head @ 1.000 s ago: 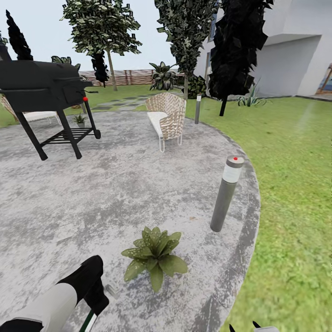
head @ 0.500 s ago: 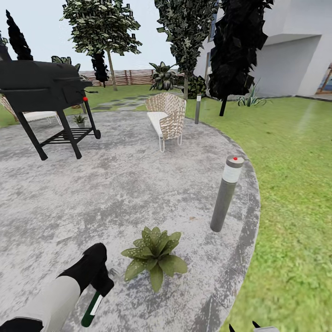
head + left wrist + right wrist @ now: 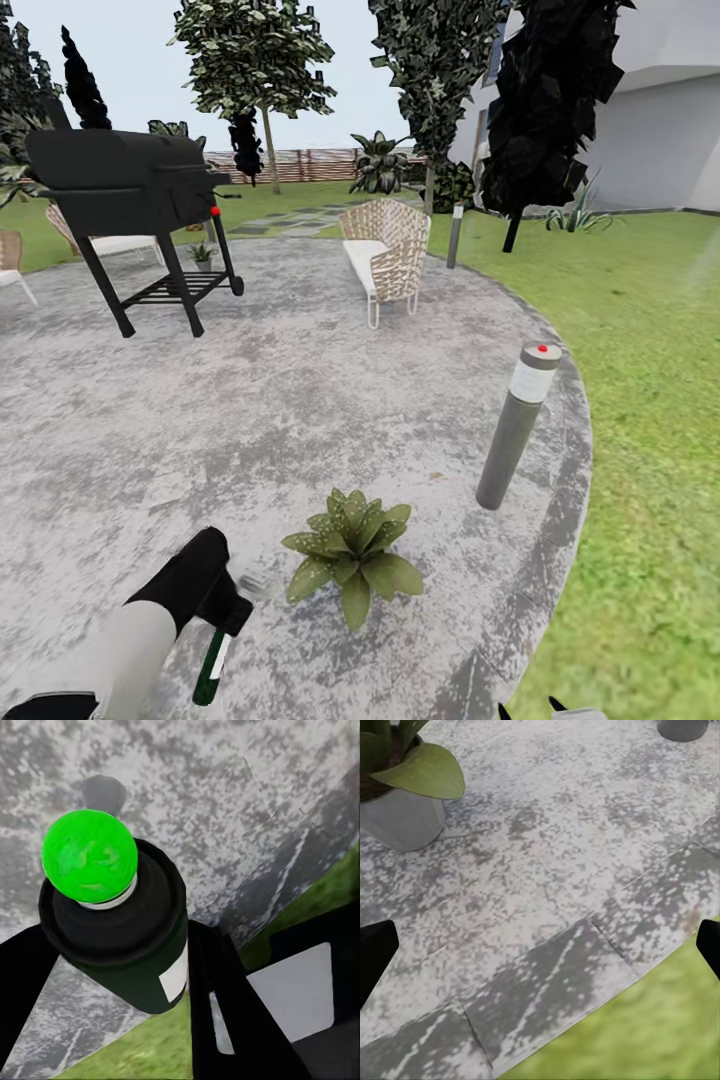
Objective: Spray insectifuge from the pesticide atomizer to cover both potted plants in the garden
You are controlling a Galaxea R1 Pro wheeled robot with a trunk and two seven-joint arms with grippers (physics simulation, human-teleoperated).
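Head view, left fingers [image 3: 222,612] clamped on pesticide atomizer [image 3: 211,668] at lower left, potted plant [image 3: 353,551] lower centre, right fingers [image 3: 375,949] spread wide, holding nothing.

The left arm [image 3: 120,650] has a smooth pale grey-white forearm shell that ends in a matte black wrist block. Its fingers [image 3: 225,1012] are flat black bars, one bearing a light grey rectangular pad. The right arm's fingers [image 3: 375,949] are plain black tips.
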